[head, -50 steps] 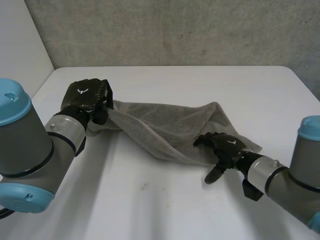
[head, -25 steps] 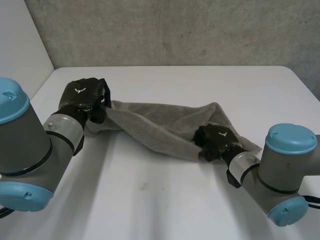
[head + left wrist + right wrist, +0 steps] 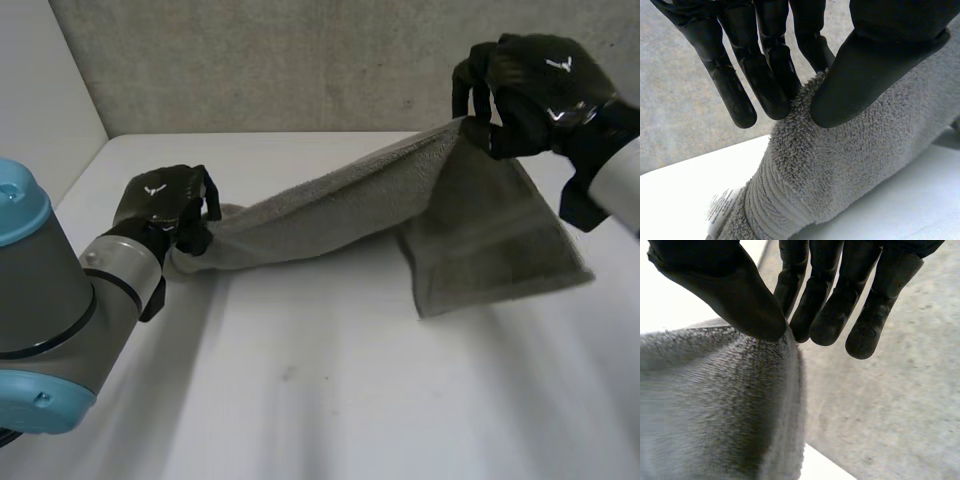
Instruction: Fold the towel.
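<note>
towel (image 3: 330, 220): slung between 2 hands, flap hanging to white table (image 3: 330, 400) | left hand (image 3: 160, 200): low, thumb and fingers pinching 1 end | right hand (image 3: 540, 80): raised, pinching a corner | advice: hold both pinches firm, keep the span taut, lower the flap flat

Setting reads as a robotics lab or test cell. A plain white flat-topped table (image 3: 330, 400) stands against a rough grey concrete wall (image 3: 300, 60), and a smooth white side wall (image 3: 40, 90) closes the corner. Industrial machinery works at the table: a robot arm with a thick grey joint (image 3: 40, 290) and a light-blue cap (image 3: 15, 195). The black left robot hand (image 3: 160, 200) and black right robot hand (image 3: 535, 85) each pinch a grey terry-cloth towel (image 3: 480, 240), a household item among bare utilitarian surfaces.
</note>
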Motion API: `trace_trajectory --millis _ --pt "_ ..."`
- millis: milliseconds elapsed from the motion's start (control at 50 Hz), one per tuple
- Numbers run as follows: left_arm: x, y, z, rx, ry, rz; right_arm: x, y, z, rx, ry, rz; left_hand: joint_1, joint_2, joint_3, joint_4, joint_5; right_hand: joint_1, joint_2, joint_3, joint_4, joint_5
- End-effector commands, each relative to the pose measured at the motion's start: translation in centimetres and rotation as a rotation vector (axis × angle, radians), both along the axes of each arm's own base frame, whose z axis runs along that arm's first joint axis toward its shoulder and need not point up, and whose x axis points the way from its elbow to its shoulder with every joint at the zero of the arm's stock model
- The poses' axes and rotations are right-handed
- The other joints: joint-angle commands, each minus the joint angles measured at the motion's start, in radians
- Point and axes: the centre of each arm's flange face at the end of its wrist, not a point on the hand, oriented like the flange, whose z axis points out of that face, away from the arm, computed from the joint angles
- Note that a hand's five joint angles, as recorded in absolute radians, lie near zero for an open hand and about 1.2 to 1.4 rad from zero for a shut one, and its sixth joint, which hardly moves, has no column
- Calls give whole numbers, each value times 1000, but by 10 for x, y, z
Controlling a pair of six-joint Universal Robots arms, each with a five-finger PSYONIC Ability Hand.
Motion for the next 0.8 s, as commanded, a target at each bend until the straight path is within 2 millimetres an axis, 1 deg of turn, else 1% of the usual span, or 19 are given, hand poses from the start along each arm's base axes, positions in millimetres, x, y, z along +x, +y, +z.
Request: trace_trajectory --millis 20,40,100,140,160,200,220,240,260,300,380,420,440,460,480,520,600,700,800 --pt "-3 4 -9 25 -15 -16 4 1 -24 130 246 73 208 180 180 178 209 71 59 63 62 60" --pt "-3 4 -11 31 -18 -16 5 -3 -38 160 301 81 208 180 180 178 209 71 59 63 62 60" --pt "-4 2 -19 52 -28 -15 6 -8 -52 193 344 92 208 180 180 178 209 71 59 63 62 60" --pt "-4 1 -22 60 -32 -13 8 -17 -83 286 381 93 208 180 180 178 209 71 59 63 62 60" --pt "-2 -2 -24 63 -33 -6 8 -17 -83 287 381 93 208 180 180 178 209 71 59 63 62 60" --pt "-1 -4 -24 64 -31 1 8 -27 -120 385 414 74 208 180 180 178 209 71 59 63 62 60" --pt "0 -5 -23 61 -30 5 8 -27 -120 386 414 73 208 180 180 178 209 71 59 63 62 60" --pt "0 -5 -23 61 -30 5 7 -32 -137 422 428 57 208 180 180 178 209 71 59 63 62 60" --pt "3 -8 -23 61 -29 16 7 -32 -137 422 428 57 208 180 180 178 209 71 59 63 62 60" --pt "7 -12 -24 62 -31 31 1 -39 -160 451 446 10 208 180 180 178 209 71 59 63 62 60" --pt "12 -17 -24 63 -29 51 -4 -41 -166 441 448 -27 208 180 180 178 209 71 59 63 62 60" --pt "12 -17 -24 64 -30 51 -9 -41 -167 429 438 -51 208 180 180 178 209 -135 -147 -144 -144 -147" --pt "12 -17 -24 64 -30 51 -9 -41 -167 429 438 -51 208 180 180 178 209 -136 -149 -145 -145 -148" --pt "12 -17 -24 64 -30 51 -11 -39 -164 428 425 -60 208 180 180 178 209 -296 -308 -304 -305 -308" --pt "12 -17 -24 64 -30 51 -11 -39 -164 428 424 -60 208 180 180 178 209 -297 -310 -306 -306 -309" --pt "12 -17 -24 64 -30 51 -16 -35 -159 442 388 -79 208 180 180 178 209 -549 -562 -558 -558 -561" --pt "13 -17 -23 62 -27 55 -21 -31 -162 484 360 -89 208 180 180 178 209 -600 -612 -608 -609 -612" --pt "16 -19 -23 62 -27 64 -25 -13 -176 546 376 -77 208 180 180 178 209 -591 -604 -600 -600 -603" --pt "16 -19 -25 67 -30 64 -24 -7 -176 559 368 -60 208 180 180 178 209 -603 -615 -611 -612 -614"
